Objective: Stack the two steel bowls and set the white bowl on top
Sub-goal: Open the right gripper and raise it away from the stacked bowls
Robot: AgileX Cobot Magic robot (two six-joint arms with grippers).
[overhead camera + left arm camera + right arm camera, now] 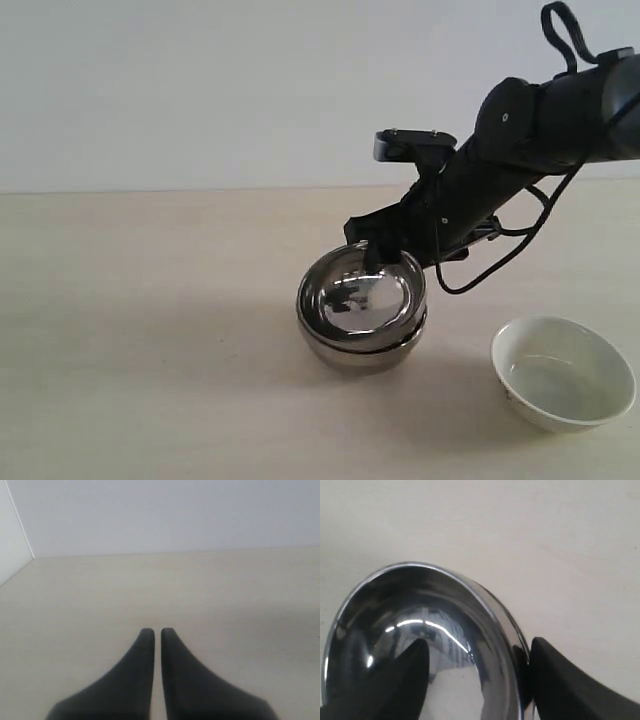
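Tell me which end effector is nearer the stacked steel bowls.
Right. The right end effector straddles the rim of the stacked steel bowls, one finger inside, one outside. The left end effector is outside the exterior view, shut over bare table with no bowl in sight.

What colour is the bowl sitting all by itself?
It's a white bowl, glossy and pale inside. The exterior view shows it best.

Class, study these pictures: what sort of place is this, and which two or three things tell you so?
Probably a robot test bench, not a kitchen: a plain pale table against a blank wall, a black robot arm over two stacked steel bowls, a white bowl standing apart.
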